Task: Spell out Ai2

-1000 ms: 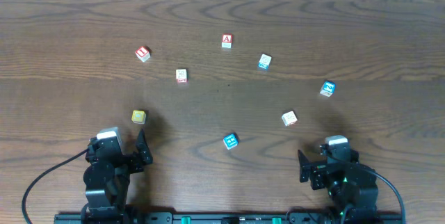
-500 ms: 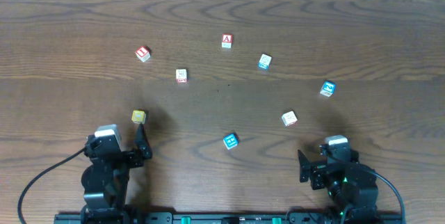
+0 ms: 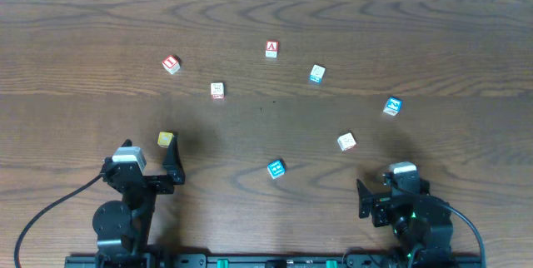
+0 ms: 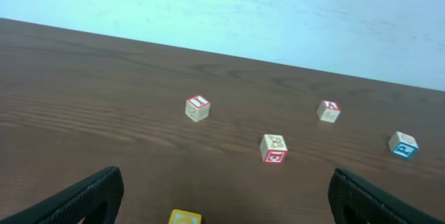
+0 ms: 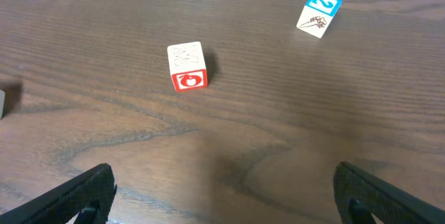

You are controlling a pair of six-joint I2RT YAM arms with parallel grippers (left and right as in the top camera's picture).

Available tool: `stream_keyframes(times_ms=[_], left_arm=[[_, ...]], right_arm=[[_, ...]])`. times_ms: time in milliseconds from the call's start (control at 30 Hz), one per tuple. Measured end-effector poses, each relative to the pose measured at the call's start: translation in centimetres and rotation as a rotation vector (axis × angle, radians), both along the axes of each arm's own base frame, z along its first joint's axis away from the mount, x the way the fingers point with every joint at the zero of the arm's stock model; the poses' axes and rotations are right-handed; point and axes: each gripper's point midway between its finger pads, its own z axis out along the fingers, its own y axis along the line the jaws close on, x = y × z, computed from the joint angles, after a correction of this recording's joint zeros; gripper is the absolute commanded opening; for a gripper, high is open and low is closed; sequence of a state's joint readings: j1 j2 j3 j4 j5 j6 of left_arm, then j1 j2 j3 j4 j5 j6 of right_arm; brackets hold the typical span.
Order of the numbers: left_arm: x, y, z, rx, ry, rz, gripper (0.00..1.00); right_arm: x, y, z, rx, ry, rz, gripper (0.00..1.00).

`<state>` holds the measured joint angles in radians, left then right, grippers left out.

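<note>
Wooden counter (image 3: 466, 18), dark brown, strewn with eight small cubes, none touching another. Nearest the far edge, about midway along it: A cube (image 3: 271, 48), red-trimmed, letter up. Toward the far left corner: I cube (image 3: 171, 64), red-trimmed too, turned a little askew. Toward the right edge, roughly halfway between far and near: 2 cube (image 3: 393, 106), blue-trimmed, digit up, also askew. Well apart, all three.

Between A cube and 2 cube: pale-blue cube (image 3: 317, 73). Between I cube and A cube, slightly closer to the near edge: red-and-white cube (image 3: 217, 90). Around the middle of the near half: blue cube (image 3: 276, 168). Between blue cube and 2 cube: red-faced cube (image 3: 346, 141), white on top, red on the side toward the near edge.

By the near left corner: left claw (image 4: 226, 177), fingers spread wide, clamped on nothing. Just beyond it, toward the far edge: yellow cube (image 3: 166, 139), only its top showing at the wrist view's lower margin. By the near right corner: right claw (image 5: 222, 170), fingers likewise wide apart, gripping nothing, red-faced cube ahead and 2 cube farther off toward the right edge.
</note>
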<state>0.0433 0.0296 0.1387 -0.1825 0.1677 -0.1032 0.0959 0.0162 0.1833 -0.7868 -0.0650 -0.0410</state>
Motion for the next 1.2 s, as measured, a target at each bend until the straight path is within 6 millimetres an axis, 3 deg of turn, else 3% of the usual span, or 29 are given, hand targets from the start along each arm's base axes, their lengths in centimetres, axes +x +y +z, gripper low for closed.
stream_keyframes(times_ms=[233,467,567,667,1033,1200], left_arm=[[0.4,-0.2,0.3,-0.003,-0.008,-0.013,0.95],[1.6,0.0,-1.8,-0.037,0.143,0.002,0.95],[2.6,0.1,-0.8,-0.044,0.190,0.011,0.95],[4.3,0.3,0.6,-0.064,0.233,0.023,0.95],[11.8,0.6,0.1,-0.195,0.566,0.092,0.95],[15.6,-0.1,1.0,-0.209,0.664,0.094,0.95]], right_arm=[[0.0,0.0,0.0,0.000,0.000,0.000,0.99],[0.0,0.1,0.0,0.002,0.000,0.003,0.99],[0.0,0.1,0.0,0.003,0.000,0.005,0.99],[0.0,0.1,0.0,0.004,0.000,0.005,0.99],[0.0,0.1,0.0,0.004,-0.003,0.005,0.99],[0.0,0.1,0.0,0.004,-0.004,0.006,0.99]])
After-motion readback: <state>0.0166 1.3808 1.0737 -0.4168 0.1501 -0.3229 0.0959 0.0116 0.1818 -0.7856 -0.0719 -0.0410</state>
